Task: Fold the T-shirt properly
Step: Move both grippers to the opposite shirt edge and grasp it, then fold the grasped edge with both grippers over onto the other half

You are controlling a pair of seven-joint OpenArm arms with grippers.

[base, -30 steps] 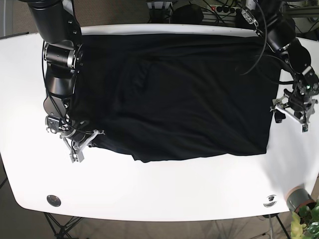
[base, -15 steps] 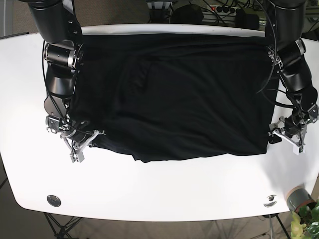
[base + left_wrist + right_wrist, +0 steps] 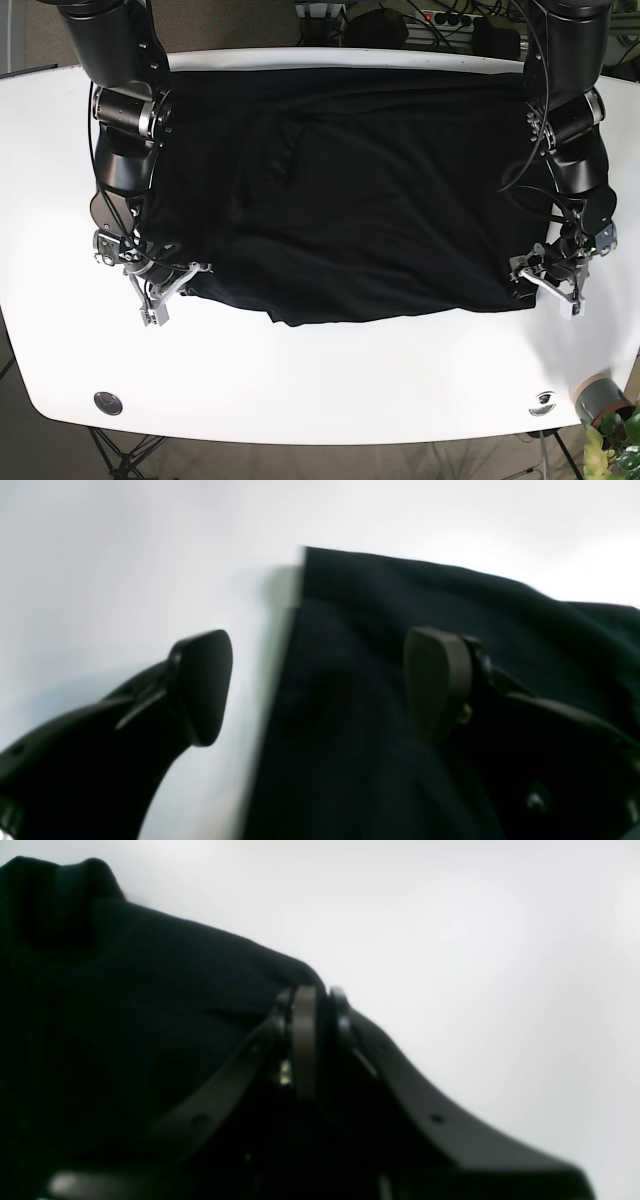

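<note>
The left gripper (image 3: 320, 685) is seen with its jaws spread wide in the left wrist view: one pad (image 3: 202, 685) is set over bare white table (image 3: 125, 555), the other pad (image 3: 437, 682) over dark cloth, and the straight edge of the black T-shirt (image 3: 380, 645) runs between them from about 12 o'clock down to 6 o'clock. Whether either pad touches the cloth cannot be told through the blur.

The right gripper (image 3: 312, 1040) is seen with its jaws pressed together on a fold of the T-shirt (image 3: 150, 1005), the cloth bunched up to 11 o'clock and plain table (image 3: 475, 940) lying from 12 to 3 o'clock.

In the base view, a silver disc (image 3: 107, 402) is set in the table (image 3: 330, 380) near its front edge at about 8 o'clock, and a second fitting (image 3: 543, 401) at about 4 o'clock, with a grey cup (image 3: 597, 397) and a green plant (image 3: 618, 448) just beyond the table's corner. The right gripper (image 3: 165, 285) is found at 9 o'clock on the shirt's front corner, the left gripper (image 3: 548, 283) at 3 o'clock on the opposite front corner. The T-shirt (image 3: 360, 190) is spread flat and wide across the middle and far part of the table, its far edge reaching the rim at 12 o'clock, where cables and a power strip (image 3: 450, 17) are seen.
</note>
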